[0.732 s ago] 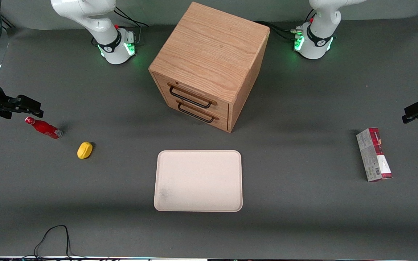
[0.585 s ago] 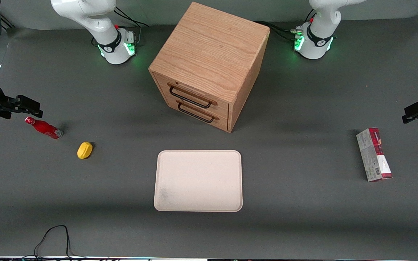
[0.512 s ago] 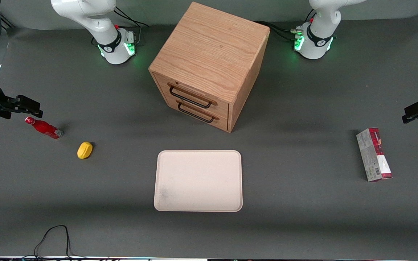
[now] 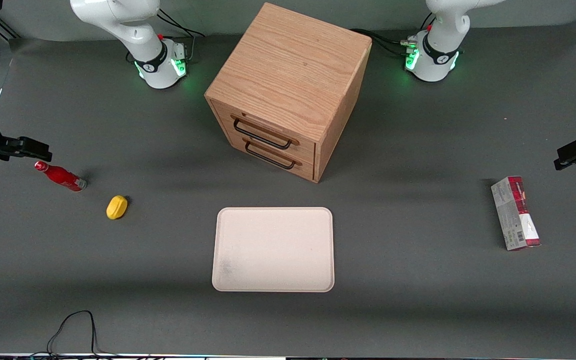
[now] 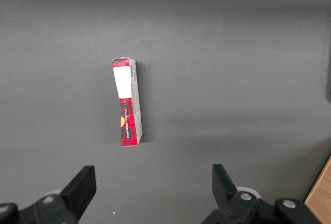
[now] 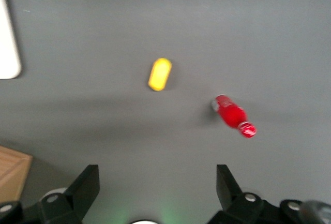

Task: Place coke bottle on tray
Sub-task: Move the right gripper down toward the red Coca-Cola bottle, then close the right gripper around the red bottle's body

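The coke bottle (image 4: pixel 61 176), small and red with a red cap and silvery base, lies on its side on the dark table toward the working arm's end. It also shows in the right wrist view (image 6: pixel 232 114). The pale cream tray (image 4: pixel 273 249) lies flat in front of the drawer cabinet, nearer the front camera; one corner of it shows in the right wrist view (image 6: pixel 8 43). My right gripper (image 4: pixel 33 148) hovers above the table beside the bottle's cap end, apart from it. In the wrist view the gripper (image 6: pixel 158 182) is open and empty.
A yellow lemon-like lump (image 4: pixel 116 207) lies between bottle and tray, also seen in the wrist view (image 6: pixel 160 74). A wooden drawer cabinet (image 4: pixel 288 85) stands mid-table. A red-and-grey carton (image 4: pixel 515 213) lies toward the parked arm's end. A black cable (image 4: pixel 73 330) loops at the front edge.
My right gripper has drifted slightly toward the working arm's end of the table and a little lower. The bottle, lump and tray have not moved.
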